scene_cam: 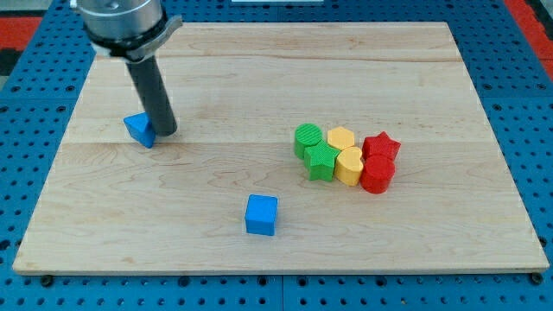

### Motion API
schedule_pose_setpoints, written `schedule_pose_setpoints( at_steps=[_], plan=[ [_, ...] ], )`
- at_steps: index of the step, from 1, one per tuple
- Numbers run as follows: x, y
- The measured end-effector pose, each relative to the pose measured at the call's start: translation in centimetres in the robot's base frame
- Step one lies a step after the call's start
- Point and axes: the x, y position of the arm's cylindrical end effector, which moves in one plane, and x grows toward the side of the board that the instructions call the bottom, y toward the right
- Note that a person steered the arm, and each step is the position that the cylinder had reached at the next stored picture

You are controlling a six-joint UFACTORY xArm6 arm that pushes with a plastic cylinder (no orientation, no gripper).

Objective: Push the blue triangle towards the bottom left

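Camera view shows our wooden board (259, 78) lying on a blue pegboard surface (518, 52). The blue triangle (139, 130) sits in the board's left part, above the middle, well apart from every other block. Our rod comes down from the view's top left, and my tip (167, 134) rests on the board just at the triangle's right side, touching it or very nearly so; we cannot tell which. We carry no fingers at all, only this straight dark rod, so nothing is held.

A blue cube (262, 214) stands alone lower down, near the board's middle toward the view's bottom. On the right half six blocks huddle in a tight cluster: a green cylinder (307, 137), a green star-like block (321, 161), a yellow hexagon (340, 138), a yellow heart-like block (349, 165), a red star (381, 145) and a red cylinder (377, 174), each touching its neighbours.
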Motion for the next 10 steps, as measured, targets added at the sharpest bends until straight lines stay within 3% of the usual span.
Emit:
schedule_pose_setpoints(
  at_steps=[1,2,4,5,7,10],
  plan=[
    [-3.1,0.5],
    [-1.8,-0.3],
    [-1.0,-7.5],
    [1.5,-5.8],
    [2.6,0.1],
    [9.0,-0.6]
  ],
)
